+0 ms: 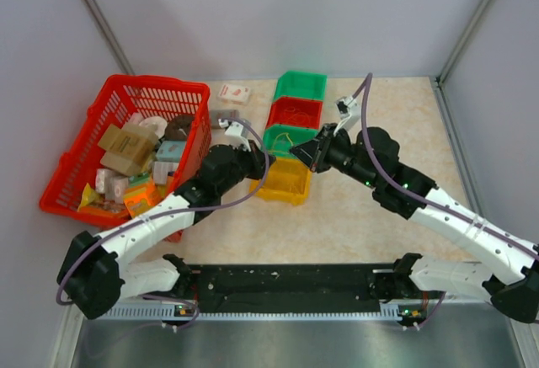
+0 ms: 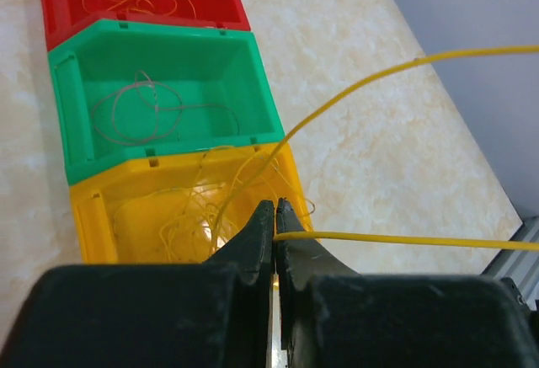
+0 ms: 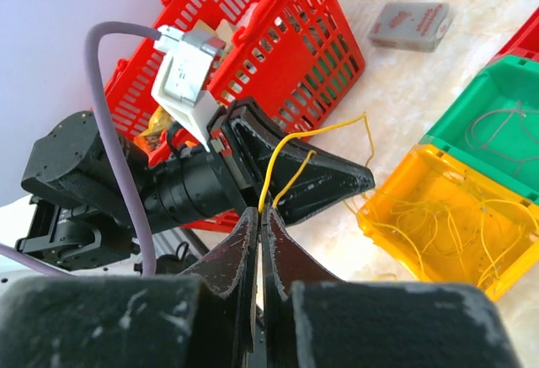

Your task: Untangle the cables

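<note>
One yellow cable (image 2: 404, 239) pinched by left gripper (image 2: 274, 216) and right gripper (image 3: 259, 216), four bins (image 1: 282, 193)

A beige, marble-patterned tabletop (image 1: 337, 233) spreads under and beyond the left gripper (image 2: 275, 210) and the right gripper (image 3: 259, 215). Pale grey wall panels (image 1: 278, 14) close it in far ahead of them and out to either side, joined by slim metal corner posts (image 1: 101, 21). Behind them a brushed metal ledge (image 1: 278, 343) edges the table. The light is soft and even.

Both arms reach forward and inward, their wrists close together over mid-table. The left gripper (image 2: 274, 210) and the right gripper (image 3: 259, 216) each have fingers pressed together, pinching a yellow cable (image 2: 404, 239).
</note>
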You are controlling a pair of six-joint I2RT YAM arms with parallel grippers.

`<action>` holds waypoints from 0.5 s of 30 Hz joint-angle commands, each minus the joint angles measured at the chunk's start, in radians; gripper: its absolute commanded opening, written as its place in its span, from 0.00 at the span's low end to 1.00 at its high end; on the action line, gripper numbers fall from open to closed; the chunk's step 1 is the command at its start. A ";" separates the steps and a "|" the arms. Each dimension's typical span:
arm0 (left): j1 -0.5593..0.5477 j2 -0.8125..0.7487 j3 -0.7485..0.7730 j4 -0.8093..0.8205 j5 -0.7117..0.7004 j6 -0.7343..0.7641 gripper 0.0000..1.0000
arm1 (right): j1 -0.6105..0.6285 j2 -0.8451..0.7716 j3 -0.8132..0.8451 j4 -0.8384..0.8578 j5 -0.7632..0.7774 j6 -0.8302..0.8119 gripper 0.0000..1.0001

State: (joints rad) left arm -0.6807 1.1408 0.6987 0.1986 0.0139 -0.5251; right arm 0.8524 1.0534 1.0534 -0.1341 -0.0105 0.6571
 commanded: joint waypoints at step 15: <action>0.043 0.250 0.016 0.177 -0.080 0.048 0.00 | -0.041 -0.010 -0.311 0.192 0.047 -0.050 0.00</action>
State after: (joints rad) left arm -0.6537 1.3525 0.7139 0.3202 -0.0654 -0.4892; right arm 0.8204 1.0416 0.7853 0.0082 0.0185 0.6205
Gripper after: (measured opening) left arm 0.019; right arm 0.006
